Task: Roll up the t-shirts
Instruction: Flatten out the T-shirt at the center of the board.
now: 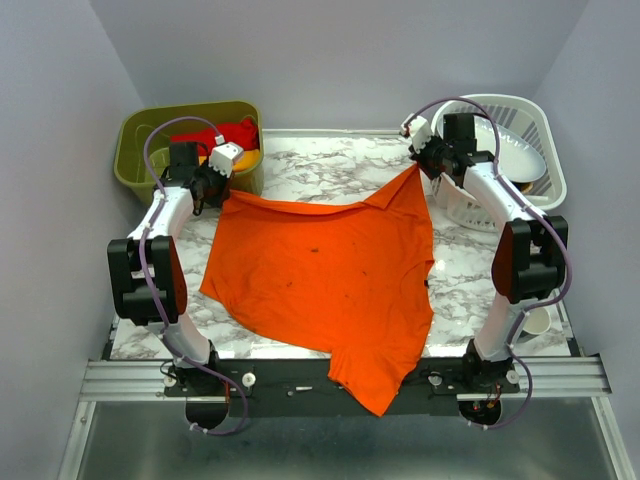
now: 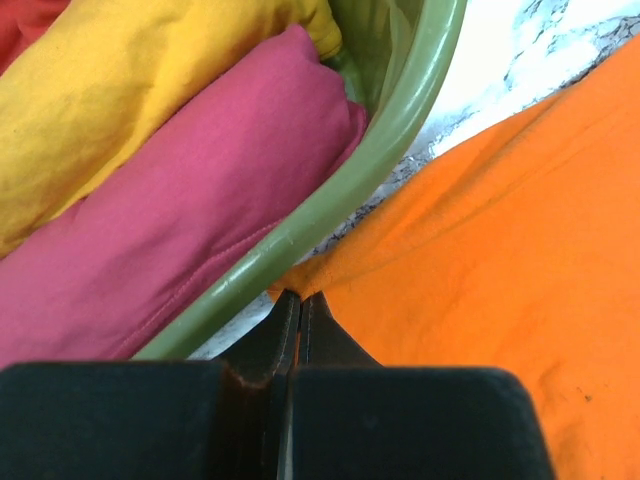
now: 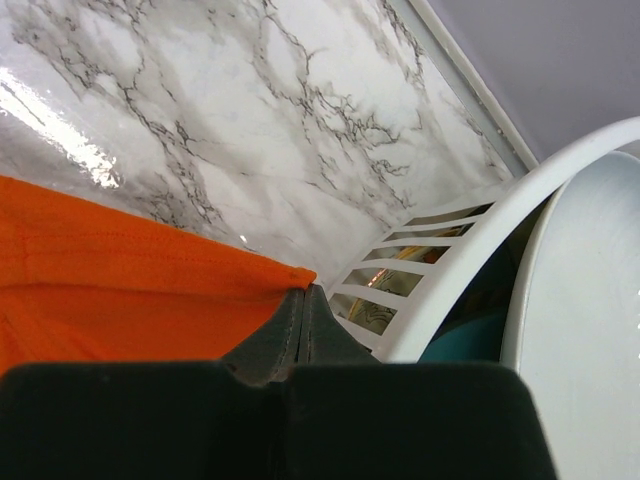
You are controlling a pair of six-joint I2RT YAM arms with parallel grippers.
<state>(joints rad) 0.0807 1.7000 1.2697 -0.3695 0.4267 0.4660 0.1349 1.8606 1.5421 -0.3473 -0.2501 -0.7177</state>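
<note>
Three t-shirts lie rolled in the green bin (image 2: 330, 200) at the far left, a yellow t-shirt (image 2: 130, 90), a pink t-shirt and a red t-shirt (image 2: 180, 230) side by side; they look finished to me. Just right of the bin's rim, the left gripper (image 2: 300, 297) has its jaws pressed together on the far-left corner of the orange t-shirt (image 1: 330, 270). This fourth shirt covers the middle of the marble table (image 1: 330, 160), its far edge stretched between the arms and its near end hanging over the near edge of the table. At the far right, the right gripper (image 3: 303, 290) pinches the shirt's other far corner, jaws closed on the hem, right beside the white basket (image 1: 520, 100), which holds a white dish (image 3: 590, 300).

I judge the step in hand to be the spreading; the shirt is being drawn out flat and nothing is rolled yet. I cannot tell whether the far edge rests on the table or hangs just above it.

The next move, I think, calls for both corners to be laid down evenly and let go; the wrinkled, skewed near part then wants pulling back onto the table and smoothing. The left arm must mind the bin's rim, and the right arm the basket.
</note>
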